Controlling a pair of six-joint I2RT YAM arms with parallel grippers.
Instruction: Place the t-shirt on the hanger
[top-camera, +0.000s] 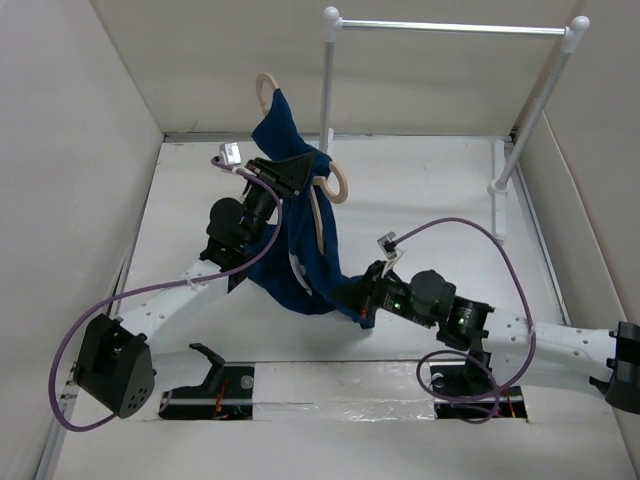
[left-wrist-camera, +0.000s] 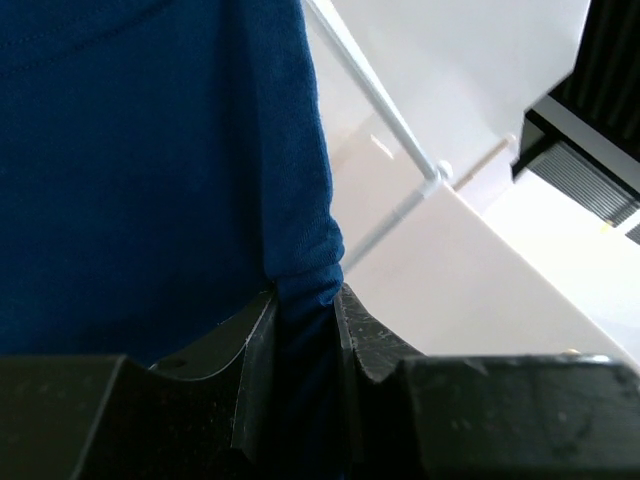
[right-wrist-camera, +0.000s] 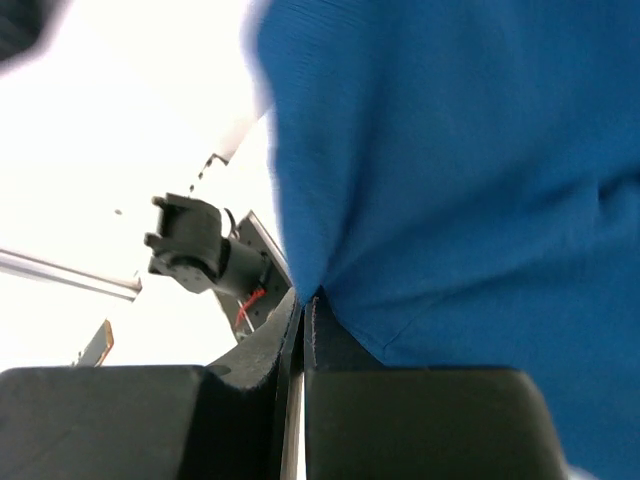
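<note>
The navy-blue t-shirt (top-camera: 295, 260) hangs in the air, stretched between both grippers above the middle of the table. The pale wooden hanger (top-camera: 319, 215) is partly inside it: a rounded end sticks out at the top and its hook shows at the right. My left gripper (top-camera: 300, 170) is high up and shut on a fold of the t-shirt (left-wrist-camera: 150, 150), pinched between its jaws (left-wrist-camera: 305, 305). Whether it also touches the hanger is hidden. Lower right, my right gripper (top-camera: 353, 300) is shut on the t-shirt's (right-wrist-camera: 450, 160) lower edge (right-wrist-camera: 303, 300). The chest print is mostly hidden.
A rack with white posts and a silver bar (top-camera: 450, 27) stands at the back right, its near post foot (top-camera: 499, 188) on the table. White walls (top-camera: 70, 150) enclose the table on three sides. The rack's bar (left-wrist-camera: 375, 90) also crosses the left wrist view.
</note>
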